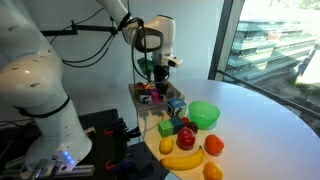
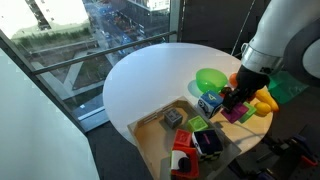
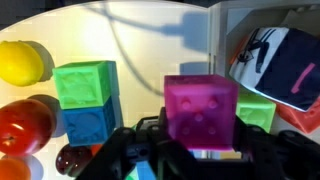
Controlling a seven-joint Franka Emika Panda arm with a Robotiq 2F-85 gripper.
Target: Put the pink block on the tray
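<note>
In an exterior view, up off the round white tabletop: black two-finger gripper. In an exterior view, small magenta-pink cube held aloft near the shallow grey-beige tray, not resting in it. In the wrist view, jaws clamped on the cube. Pickup judged done; setting down on the tray left.

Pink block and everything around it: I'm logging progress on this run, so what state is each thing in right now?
pink block: gripped in the pincer, not on the tray.
pincer: shut on the pink block.
tray: holding other items, pink block not in it.
green bowl: upright on the table.
green cube: loose on the table, untouched.
</note>
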